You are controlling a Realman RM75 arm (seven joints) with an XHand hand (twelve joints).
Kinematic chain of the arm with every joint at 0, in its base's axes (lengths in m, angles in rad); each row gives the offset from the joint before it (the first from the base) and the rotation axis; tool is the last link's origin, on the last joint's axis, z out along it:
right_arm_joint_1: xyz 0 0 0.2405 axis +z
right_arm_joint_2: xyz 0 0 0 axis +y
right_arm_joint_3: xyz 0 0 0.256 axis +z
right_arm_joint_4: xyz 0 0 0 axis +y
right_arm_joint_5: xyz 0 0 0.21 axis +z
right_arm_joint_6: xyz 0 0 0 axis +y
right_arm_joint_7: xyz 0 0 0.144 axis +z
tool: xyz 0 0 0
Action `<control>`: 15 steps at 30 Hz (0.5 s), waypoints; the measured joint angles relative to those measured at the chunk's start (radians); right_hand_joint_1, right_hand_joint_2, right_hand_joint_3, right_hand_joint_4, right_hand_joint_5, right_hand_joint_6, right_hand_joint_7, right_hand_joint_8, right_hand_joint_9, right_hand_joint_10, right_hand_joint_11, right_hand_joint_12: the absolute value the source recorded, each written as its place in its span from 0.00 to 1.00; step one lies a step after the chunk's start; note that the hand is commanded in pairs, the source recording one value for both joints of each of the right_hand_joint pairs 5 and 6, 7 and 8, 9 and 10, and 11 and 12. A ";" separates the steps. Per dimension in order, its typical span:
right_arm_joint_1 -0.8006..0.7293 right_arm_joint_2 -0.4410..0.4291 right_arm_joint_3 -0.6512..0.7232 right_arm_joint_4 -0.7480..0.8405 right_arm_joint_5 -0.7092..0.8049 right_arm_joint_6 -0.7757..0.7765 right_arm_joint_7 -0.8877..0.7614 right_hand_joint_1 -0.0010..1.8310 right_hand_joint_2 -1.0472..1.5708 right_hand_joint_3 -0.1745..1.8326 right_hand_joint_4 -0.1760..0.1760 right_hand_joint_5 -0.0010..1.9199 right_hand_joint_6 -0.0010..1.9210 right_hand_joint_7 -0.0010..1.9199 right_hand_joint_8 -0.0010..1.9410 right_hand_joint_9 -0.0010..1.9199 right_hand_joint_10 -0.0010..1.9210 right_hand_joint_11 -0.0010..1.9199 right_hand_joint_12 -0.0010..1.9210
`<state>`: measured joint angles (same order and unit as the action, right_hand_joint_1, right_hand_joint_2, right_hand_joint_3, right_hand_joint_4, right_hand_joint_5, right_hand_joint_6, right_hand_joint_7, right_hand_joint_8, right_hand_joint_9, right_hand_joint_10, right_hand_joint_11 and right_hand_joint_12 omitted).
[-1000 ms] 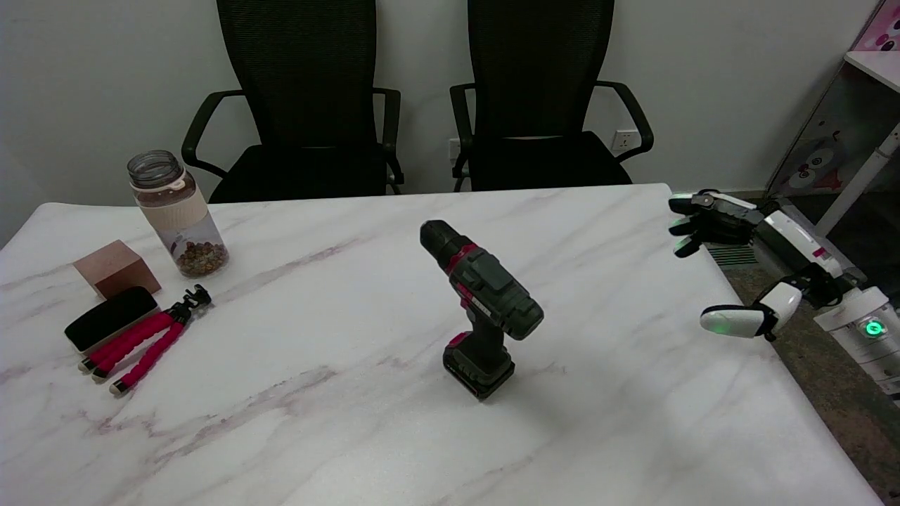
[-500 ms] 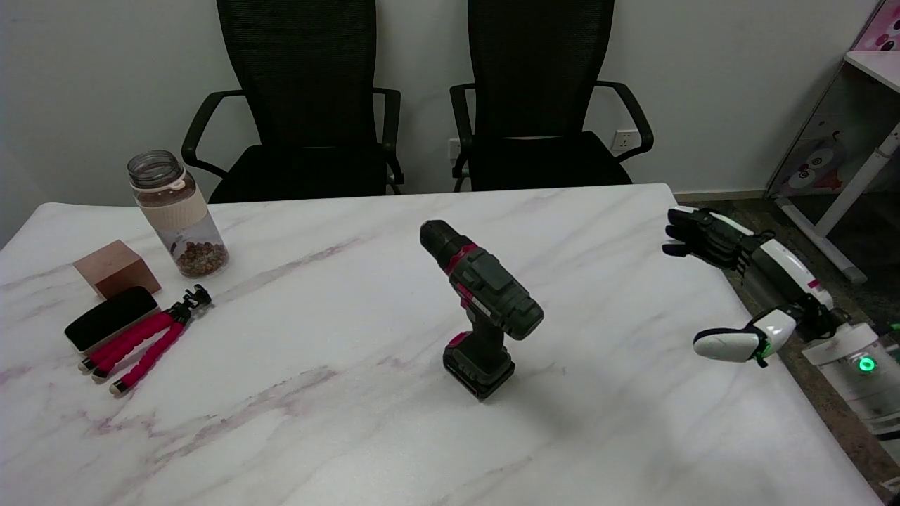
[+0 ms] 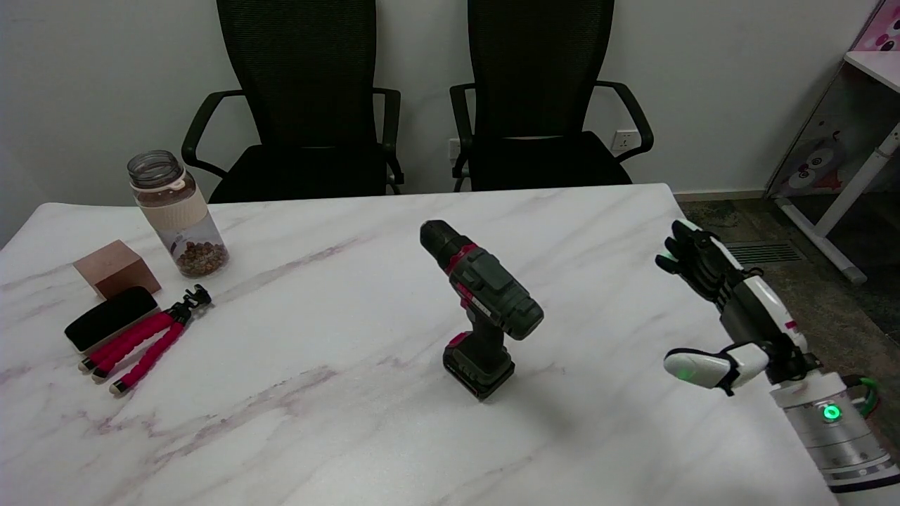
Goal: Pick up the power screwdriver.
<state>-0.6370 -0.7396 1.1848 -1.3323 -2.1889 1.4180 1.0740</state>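
Holding brown bits, jar [image 3: 177, 213] stands beside block [image 3: 116, 268].

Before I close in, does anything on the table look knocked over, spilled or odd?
Nothing stands out. The power screwdriver stands upright on its battery base, and the robot hand is open, off to its right.

Office room, two black mesh office chairs [image 3: 302, 105] behind marble-look table [image 3: 281, 422], wall socket [image 3: 622, 140]
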 measured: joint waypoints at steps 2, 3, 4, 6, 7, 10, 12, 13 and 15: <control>0.019 -0.022 -0.028 -0.006 0.007 0.005 -0.019 0.46 0.42 0.34 0.00 0.00 0.00 0.00 0.00 0.07 0.07 0.15 0.15; 0.028 -0.033 -0.040 -0.008 0.010 0.008 -0.030 0.46 0.43 0.33 0.00 0.00 0.00 0.00 0.00 0.07 0.07 0.15 0.15; 0.038 -0.045 -0.054 -0.011 0.013 0.010 -0.042 0.45 0.43 0.33 0.00 0.00 0.00 0.00 0.00 0.07 0.07 0.15 0.15; 0.058 -0.067 -0.079 -0.014 0.019 0.013 -0.067 0.45 0.43 0.33 0.00 0.00 0.00 0.00 0.00 0.07 0.07 0.15 0.15; 0.067 -0.077 -0.090 -0.016 0.022 0.015 -0.079 0.45 0.44 0.33 0.00 0.00 0.00 0.00 0.00 0.07 0.07 0.15 0.15; 0.095 -0.108 -0.124 -0.022 0.033 0.017 -0.119 0.45 0.46 0.33 0.00 0.00 0.00 0.00 0.00 0.07 0.07 0.14 0.14; 0.110 -0.125 -0.144 -0.026 0.041 0.018 -0.144 0.45 0.47 0.33 0.00 0.00 0.00 0.00 0.00 0.06 0.06 0.14 0.14; 0.118 -0.133 -0.155 -0.029 0.046 0.019 -0.157 0.45 0.47 0.33 0.00 0.00 0.00 0.00 0.00 0.06 0.06 0.14 0.14; 0.133 -0.147 -0.177 -0.034 0.058 0.019 -0.183 0.45 0.47 0.34 0.00 0.00 0.00 0.00 0.00 0.06 0.06 0.14 0.14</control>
<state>-0.5039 -0.8868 1.0078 -1.3667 -2.1312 1.4370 0.8911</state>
